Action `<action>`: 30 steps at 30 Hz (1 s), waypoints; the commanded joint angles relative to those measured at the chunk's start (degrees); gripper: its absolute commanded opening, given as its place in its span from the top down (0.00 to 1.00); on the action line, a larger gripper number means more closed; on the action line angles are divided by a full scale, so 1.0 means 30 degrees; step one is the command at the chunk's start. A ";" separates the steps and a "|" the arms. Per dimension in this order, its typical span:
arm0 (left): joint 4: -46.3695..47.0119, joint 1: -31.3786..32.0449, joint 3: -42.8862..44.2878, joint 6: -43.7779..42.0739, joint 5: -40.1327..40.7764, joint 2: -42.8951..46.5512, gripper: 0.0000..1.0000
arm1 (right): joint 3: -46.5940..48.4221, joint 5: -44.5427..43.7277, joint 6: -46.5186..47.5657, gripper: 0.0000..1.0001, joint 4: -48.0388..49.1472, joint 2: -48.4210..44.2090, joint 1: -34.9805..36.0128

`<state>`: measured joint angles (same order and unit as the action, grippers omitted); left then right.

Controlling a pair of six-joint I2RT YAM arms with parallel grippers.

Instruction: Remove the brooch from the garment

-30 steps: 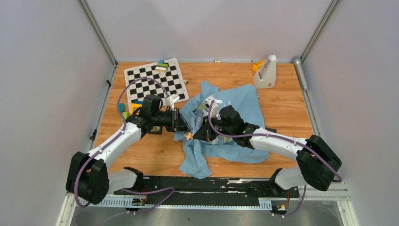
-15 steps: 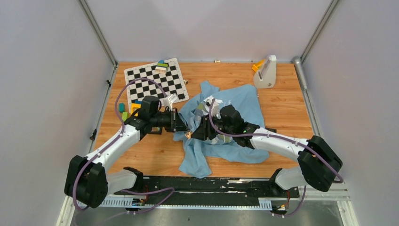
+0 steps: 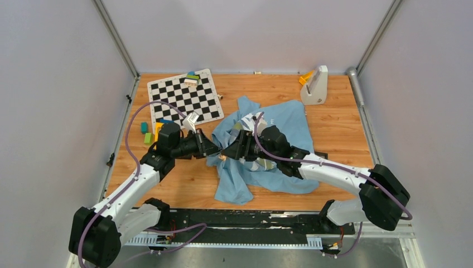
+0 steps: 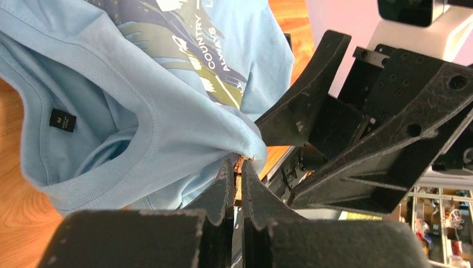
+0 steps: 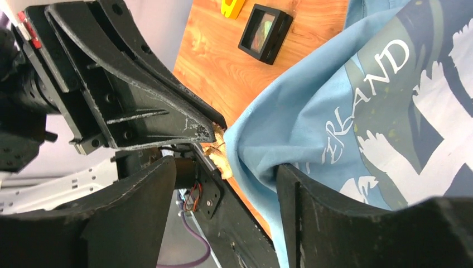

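Note:
The garment (image 3: 279, 125), a light blue T-shirt with white lettering, lies crumpled mid-table. The brooch (image 4: 240, 172), a tiny orange piece, sits at the tip of a lifted fold of the garment (image 4: 139, 106). My left gripper (image 4: 239, 163) is shut on the brooch, which shows as an orange sliver between the fingers. In the right wrist view the brooch (image 5: 221, 158) hangs at the left fingertips (image 5: 198, 129), touching the garment's fold (image 5: 334, 106). My right gripper (image 5: 226, 170) stands open around that fold, holding nothing. From above, the left gripper (image 3: 215, 151) and right gripper (image 3: 230, 152) meet tip to tip.
A checkerboard (image 3: 184, 97) with toy blocks (image 3: 192, 78) lies at the back left, and more blocks (image 3: 146, 133) sit beside the left arm. A white stand with an orange piece (image 3: 314, 85) is at the back right. A small black frame (image 5: 265, 30) rests on the wood.
The left gripper has shut on the brooch and turned a little, almost in place. The right gripper has opened and let go of the fold.

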<state>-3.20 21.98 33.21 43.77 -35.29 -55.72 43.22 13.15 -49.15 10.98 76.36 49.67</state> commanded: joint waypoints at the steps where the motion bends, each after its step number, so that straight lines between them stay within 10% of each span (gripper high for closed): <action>1: 0.3008 -0.0075 -0.0694 0.2043 0.0620 0.0808 1.00 | 0.1013 -0.3261 -0.2107 0.30 0.0419 0.0360 0.1291; 9: 0.4211 -0.0075 -0.1252 0.3462 0.0834 0.1593 1.00 | 0.0918 -0.5146 -0.3481 0.14 0.1682 0.0711 0.2135; 30: 0.4576 -0.0089 -0.1700 0.4132 0.0976 0.2549 1.00 | -0.0906 -0.6182 -0.4794 0.40 0.3584 0.0111 0.2281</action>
<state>6.15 21.98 27.83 54.76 -31.86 -49.58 41.63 -5.65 -63.42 18.35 78.11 56.21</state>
